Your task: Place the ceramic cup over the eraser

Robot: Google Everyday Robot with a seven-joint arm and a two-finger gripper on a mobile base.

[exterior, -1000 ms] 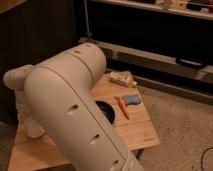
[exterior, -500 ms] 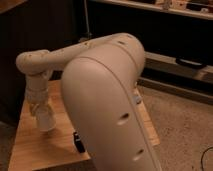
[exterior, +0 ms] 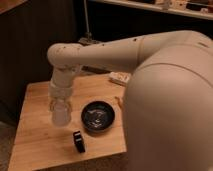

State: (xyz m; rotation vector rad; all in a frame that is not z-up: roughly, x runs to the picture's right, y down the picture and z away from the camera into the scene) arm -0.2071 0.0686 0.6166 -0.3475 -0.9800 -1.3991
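Observation:
The eraser (exterior: pixel 78 141) is a small black upright block near the front edge of the wooden table (exterior: pixel 35 145). My gripper (exterior: pixel 59 116) points down from the wrist over the table's left part, a little behind and to the left of the eraser. It is shut on the ceramic cup (exterior: pixel 60 113), a pale off-white cup held well above the table. The cup is apart from the eraser.
A round black bowl (exterior: pixel 98 117) sits right of the cup and behind the eraser. A pale oblong object (exterior: pixel 120 78) lies at the back of the table. The end of an orange stick (exterior: pixel 119 102) shows beside my arm's large link (exterior: pixel 170 110), which hides the table's right side.
My arm's bulky link has shifted right, uncovering the bowl and more of the table. The gripper with the cup has moved slightly right, closer to the eraser.

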